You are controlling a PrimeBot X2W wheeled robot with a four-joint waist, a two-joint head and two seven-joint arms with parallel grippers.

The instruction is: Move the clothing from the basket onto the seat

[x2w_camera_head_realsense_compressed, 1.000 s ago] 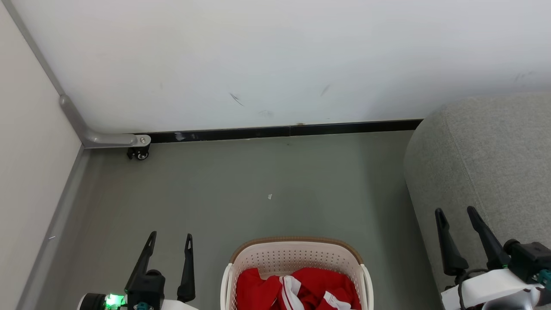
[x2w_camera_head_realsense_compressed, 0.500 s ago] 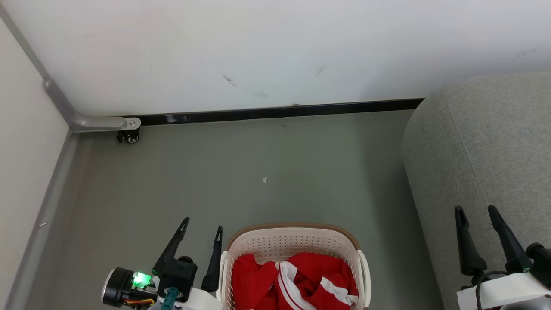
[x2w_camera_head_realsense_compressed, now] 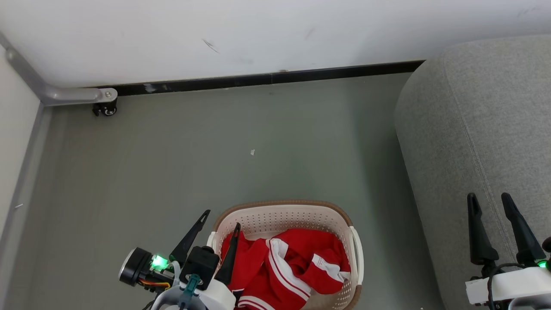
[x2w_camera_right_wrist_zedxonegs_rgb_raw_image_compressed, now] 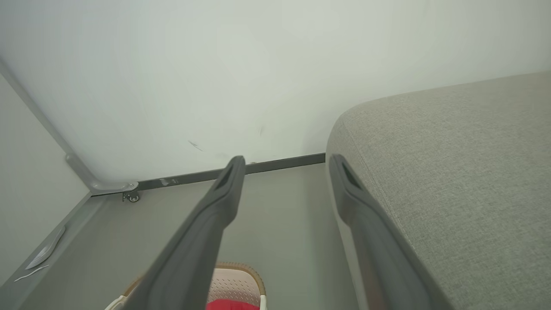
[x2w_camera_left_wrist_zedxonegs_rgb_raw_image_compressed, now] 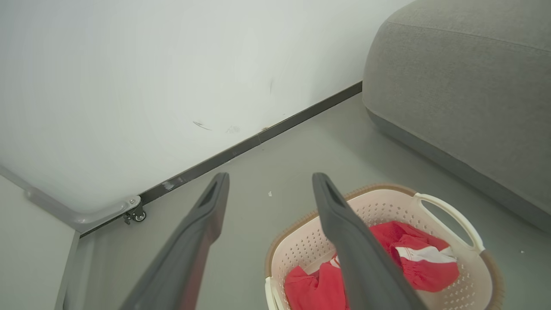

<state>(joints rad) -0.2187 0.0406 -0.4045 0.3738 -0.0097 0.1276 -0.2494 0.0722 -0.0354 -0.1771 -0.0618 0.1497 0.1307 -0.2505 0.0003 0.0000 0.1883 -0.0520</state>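
Positioning status: the left gripper (x2w_camera_head_realsense_compressed: pixel 221 218) hangs over the left rim of the cream-white, perforated, brown-banded plastic laundry basket (x2w_camera_head_realsense_compressed: pixel 280 203). Its jaws are spread with nothing between them.
Right gripper: the right gripper (x2w_camera_head_realsense_compressed: pixel 488 196) stands over the front edge of the large grey fabric-upholstered seat (x2w_camera_head_realsense_compressed: pixel 473 107). Its jaws are spread and empty.
Clothing location: the red, white-trimmed sports clothing (x2w_camera_head_realsense_compressed: pixel 292 267) lies bunched inside the basket. The garment count cannot be told.
Task progress: 0 garments lie on the visible seat surface. The first pick is judged not yet made. Grasp, lift, carry and release remain.
Edges: in the head view, 1 left finger lies outside the basket rim and 1 inside. Descent may catch the rim.
Open room: bare grey floor (x2w_camera_head_realsense_compressed: pixel 258 129) extends from the basket to the white wall (x2w_camera_head_realsense_compressed: pixel 258 26). A floor strip separates the basket from the seat's rounded edge.
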